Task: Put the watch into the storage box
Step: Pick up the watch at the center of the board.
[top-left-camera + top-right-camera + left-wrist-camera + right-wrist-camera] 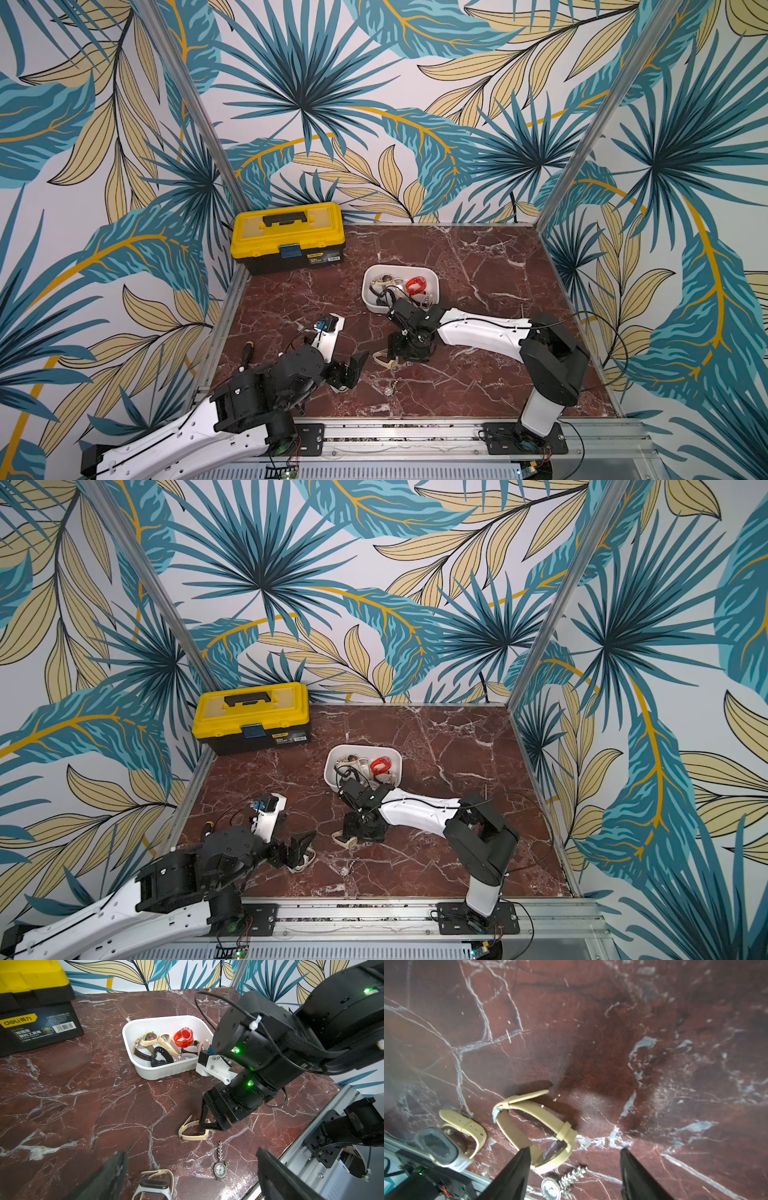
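Observation:
A beige-strapped watch [384, 360] [192, 1133] [537, 1118] lies on the red marble table, in front of the storage box. The storage box [399, 266] [361, 746] [162, 1072] is a shallow white tub that holds several watches. My right gripper [409, 353] [209, 1126] [574, 1152] points down at the beige watch and is open. One finger stands right at the watch's strap and the other is well clear of it. My left gripper [301, 850] [191, 1152] is open, well above a black-faced watch [153, 1185] with a white case.
A small silver watch [390, 390] [219, 1169] [551, 1188] on a chain lies near the front edge, between the two grippers. A yellow-lidded black toolbox [286, 237] stands at the back left. The aluminium rail [395, 432] runs along the table's front.

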